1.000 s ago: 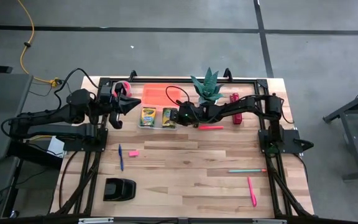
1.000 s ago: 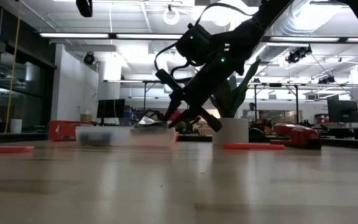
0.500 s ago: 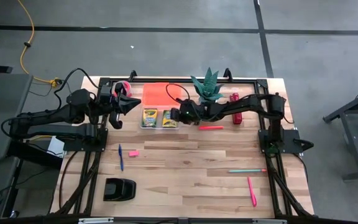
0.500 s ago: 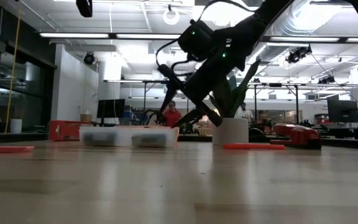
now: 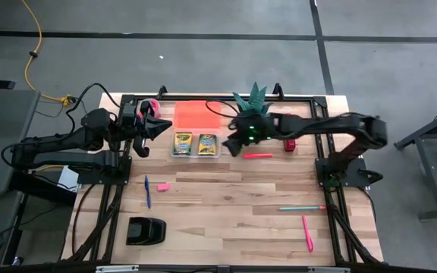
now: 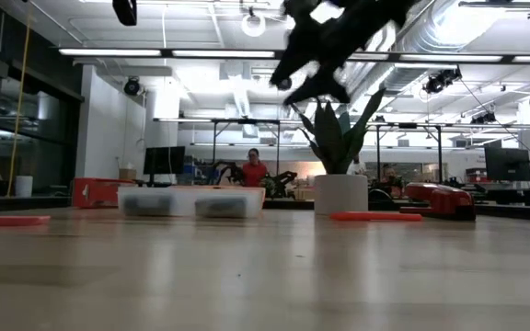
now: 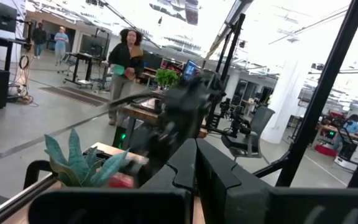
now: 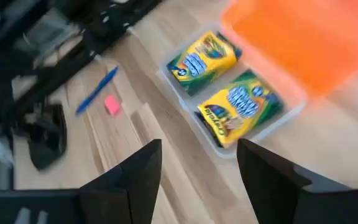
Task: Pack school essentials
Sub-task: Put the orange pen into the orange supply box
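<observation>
Two crayon boxes (image 5: 195,143) sit side by side in the clear bin (image 5: 195,154); right gripper (image 5: 232,144) raised just beside it, fingers spread, empty; left gripper (image 5: 158,127) parked, fingers pressed together

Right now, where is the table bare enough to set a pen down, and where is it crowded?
Bare wood lies mid-table, between the pink eraser and the teal pen, below the orange-red pen. The back edge is crowded: clear bin with both crayon boxes, orange lid, plant, and the open right gripper.
</observation>
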`<action>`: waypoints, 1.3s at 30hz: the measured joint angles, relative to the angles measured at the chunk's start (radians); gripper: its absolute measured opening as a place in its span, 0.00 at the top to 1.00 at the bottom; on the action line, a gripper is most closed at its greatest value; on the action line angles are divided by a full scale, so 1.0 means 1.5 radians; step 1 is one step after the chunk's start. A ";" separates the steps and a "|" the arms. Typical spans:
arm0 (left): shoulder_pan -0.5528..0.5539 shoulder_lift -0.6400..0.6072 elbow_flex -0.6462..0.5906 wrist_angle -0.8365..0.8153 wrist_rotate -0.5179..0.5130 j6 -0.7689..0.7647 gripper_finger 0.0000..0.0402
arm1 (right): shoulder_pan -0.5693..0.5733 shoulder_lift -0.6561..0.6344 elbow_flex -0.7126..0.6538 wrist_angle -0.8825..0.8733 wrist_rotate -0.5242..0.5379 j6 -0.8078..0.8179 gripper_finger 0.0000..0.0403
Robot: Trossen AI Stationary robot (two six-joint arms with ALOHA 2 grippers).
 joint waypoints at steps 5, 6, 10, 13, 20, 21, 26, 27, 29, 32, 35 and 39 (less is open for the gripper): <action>0.000 0.000 0.000 0.000 0.000 0.000 1.00 | 0.024 -0.139 -0.072 0.039 0.023 -0.074 0.50; 0.000 0.000 0.000 0.000 0.000 0.000 1.00 | 0.026 -0.168 -0.104 0.073 0.024 -0.067 0.50; 0.000 0.000 0.000 0.000 0.000 0.000 1.00 | 0.034 -0.277 -0.248 0.266 0.022 -0.029 0.50; 0.000 0.000 0.000 0.000 0.000 0.000 1.00 | 0.039 -0.335 -0.326 0.436 0.017 -0.032 0.50; 0.000 0.000 0.000 0.000 0.000 0.000 1.00 | 0.056 -0.395 -0.385 0.540 0.016 -0.274 0.50; 0.000 0.000 0.000 0.000 0.000 0.000 1.00 | 0.057 -0.397 -0.385 0.542 0.016 -0.280 0.50; 0.000 0.000 0.000 0.000 0.000 0.000 1.00 | 0.056 -0.398 -0.379 0.543 0.016 -0.268 0.50; 0.000 0.000 0.000 0.000 0.000 0.000 1.00 | 0.056 -0.398 -0.379 0.542 0.016 -0.269 0.50; 0.000 0.000 0.000 0.000 0.000 0.000 1.00 | 0.056 -0.398 -0.379 0.540 0.016 -0.272 0.50; 0.000 0.000 0.000 0.000 0.000 0.000 1.00 | 0.056 -0.398 -0.379 0.534 0.016 -0.266 0.50; 0.000 0.000 0.000 0.000 0.000 0.000 1.00 | 0.056 -0.398 -0.379 0.514 0.015 -0.255 0.50; 0.000 0.000 0.000 0.000 -0.001 0.004 1.00 | 0.056 -0.398 -0.379 0.495 0.015 -0.256 0.50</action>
